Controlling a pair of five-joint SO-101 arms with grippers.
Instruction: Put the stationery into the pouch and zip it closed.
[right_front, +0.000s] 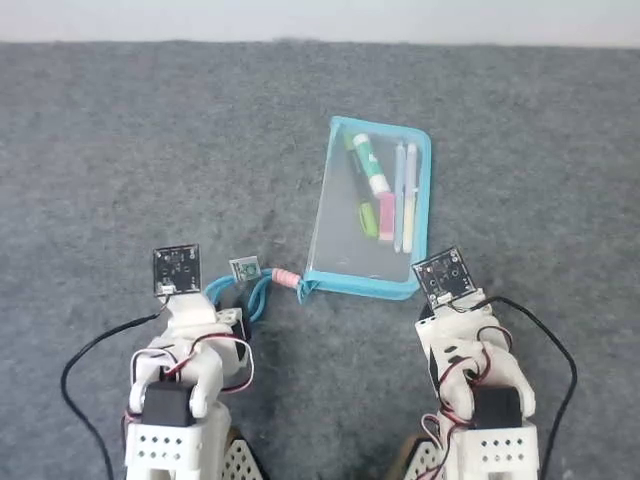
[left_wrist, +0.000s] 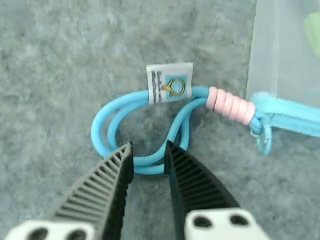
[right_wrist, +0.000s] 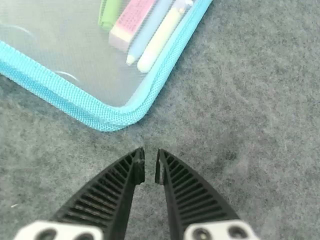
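High: overhead, far, looking down on grey carpeted table (right_front: 120, 140) | wrists: low, close, facing forward | shared: clear blue-trimmed pouch (right_front: 335, 215) near corners

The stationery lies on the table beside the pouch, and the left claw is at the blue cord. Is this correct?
No: the stationery lies inside the pouch, not beside it, as the high view shows. The left claw is at the blue cord.

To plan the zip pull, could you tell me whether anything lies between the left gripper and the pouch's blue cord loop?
Nothing visible does: the left gripper hangs right over the blue cord loop, its jaws slightly apart above the cord.
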